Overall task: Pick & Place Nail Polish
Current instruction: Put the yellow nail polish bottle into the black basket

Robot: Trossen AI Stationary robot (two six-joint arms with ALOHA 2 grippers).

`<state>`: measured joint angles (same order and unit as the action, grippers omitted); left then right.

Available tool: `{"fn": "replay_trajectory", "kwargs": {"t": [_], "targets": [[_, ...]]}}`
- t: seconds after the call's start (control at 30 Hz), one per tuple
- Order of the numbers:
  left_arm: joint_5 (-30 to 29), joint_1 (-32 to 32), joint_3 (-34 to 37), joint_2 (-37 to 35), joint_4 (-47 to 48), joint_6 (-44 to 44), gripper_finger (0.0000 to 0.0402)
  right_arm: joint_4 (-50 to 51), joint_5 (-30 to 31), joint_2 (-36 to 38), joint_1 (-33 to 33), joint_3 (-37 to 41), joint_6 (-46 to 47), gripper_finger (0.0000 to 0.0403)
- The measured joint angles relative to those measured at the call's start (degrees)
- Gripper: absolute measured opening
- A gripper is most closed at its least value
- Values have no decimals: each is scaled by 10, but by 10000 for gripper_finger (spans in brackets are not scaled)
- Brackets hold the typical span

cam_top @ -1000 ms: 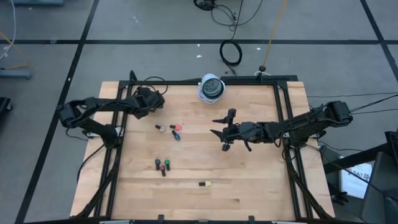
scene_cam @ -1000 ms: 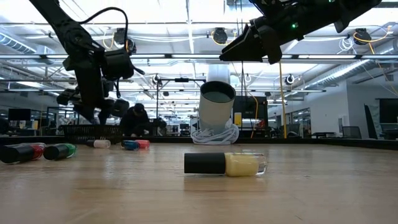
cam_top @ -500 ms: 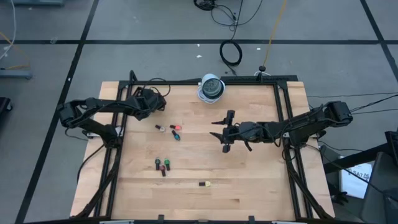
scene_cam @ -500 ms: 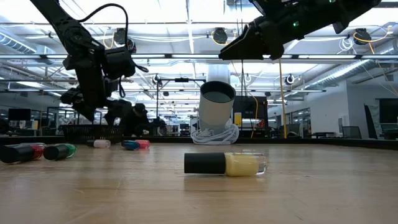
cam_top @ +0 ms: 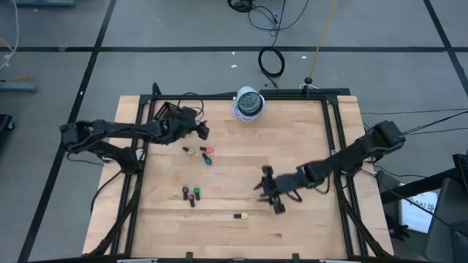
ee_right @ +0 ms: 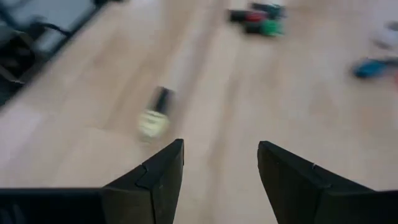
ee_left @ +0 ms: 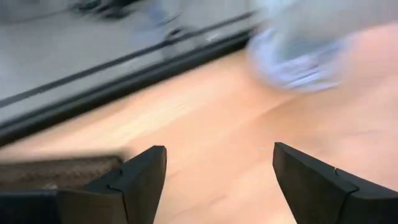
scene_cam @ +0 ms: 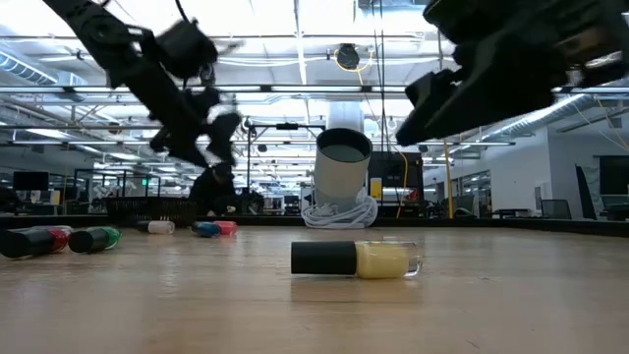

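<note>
The right gripper [cam_top: 269, 191] is open and holds nothing. It hangs near the yellow nail polish [cam_top: 240, 216], which lies at its 7 o'clock, likely to grab it. The left gripper [cam_top: 201, 126] is open and empty, at 12 o'clock from the other little bottles [cam_top: 197, 150].

Right gripper [cam_top: 269, 191] now lower on the table, near the yellow bottle [cam_top: 240, 216], left gripper [cam_top: 202, 130] shifted inward from the tray [cam_top: 162, 111], jaws now wide
</note>
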<state>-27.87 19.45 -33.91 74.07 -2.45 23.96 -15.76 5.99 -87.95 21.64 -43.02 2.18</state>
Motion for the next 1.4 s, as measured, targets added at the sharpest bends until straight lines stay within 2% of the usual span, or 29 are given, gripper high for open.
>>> {"fn": "replay_trajectory", "kwargs": {"t": [0.17, 0.37, 0.47, 0.57, 0.7, 0.87, 0.97, 1.2, 1.4], "targets": [[54, -42, -1, -32, -74, -67, 286, -37, -3, -66, 23, -1, 2, 196], [53, -111, 0, -37, -153, -140, 283, -66, 3, -66, 17, -4, 27, 196], [55, -146, 0, -37, -188, -172, 284, -88, 51, -75, 25, -4, 42, 197], [54, -178, 0, -37, -193, -181, 287, -122, 77, -101, 38, -4, 57, 204], [54, -216, 0, -37, -200, -183, 283, -163, 74, -162, 58, -32, 75, 221], [53, -278, -1, -57, -221, -193, 281, -169, 73, -230, 80, -78, 97, 240], [37, -317, 1, -55, -217, -198, 280, -174, 76, -256, 91, -103, 117, 248], [-44, -383, 0, -55, -217, -189, 280, -147, 134, -296, 100, -122, 154, 250], [-47, -413, 0, -55, -213, -178, 280, -129, 146, -306, 100, -122, 174, 215]]}}
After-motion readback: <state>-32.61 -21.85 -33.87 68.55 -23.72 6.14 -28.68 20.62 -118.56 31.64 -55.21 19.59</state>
